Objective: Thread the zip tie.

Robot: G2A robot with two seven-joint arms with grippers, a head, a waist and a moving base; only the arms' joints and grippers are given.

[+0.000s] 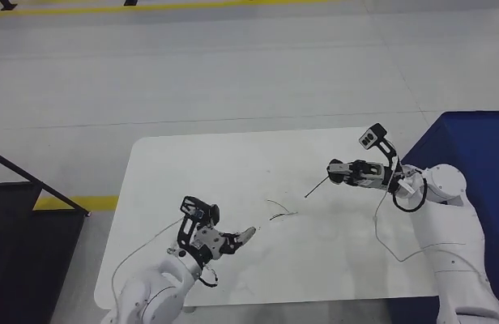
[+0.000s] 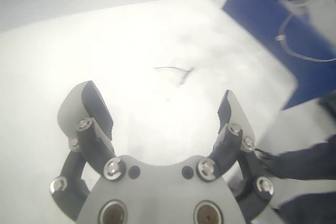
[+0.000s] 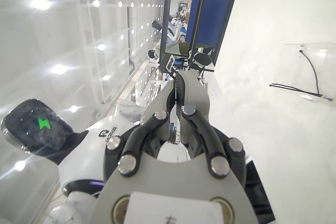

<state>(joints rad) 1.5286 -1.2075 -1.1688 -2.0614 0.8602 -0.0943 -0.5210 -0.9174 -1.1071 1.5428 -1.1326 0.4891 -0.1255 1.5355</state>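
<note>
Right gripper point(image 1: 330, 171) with ribbed dark pads pinched shut on the end of a thin straight black plastic zip tie point(image 1: 316, 188), held above the smooth white round-cornered table point(image 1: 193, 170), left gripper point(image 2: 158, 89) spread wide, empty, thin curved black ties point(image 2: 170, 67) lying on the tabletop between both.

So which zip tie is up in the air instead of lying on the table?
The straight zip tie pinched in the right gripper, sticking out over the table. The others lie loose on it.

light: bright, overhead | ceiling lights point(image 3: 39, 4) flare | table point(image 2: 157, 38) washed out by glare | shadows faint
</note>
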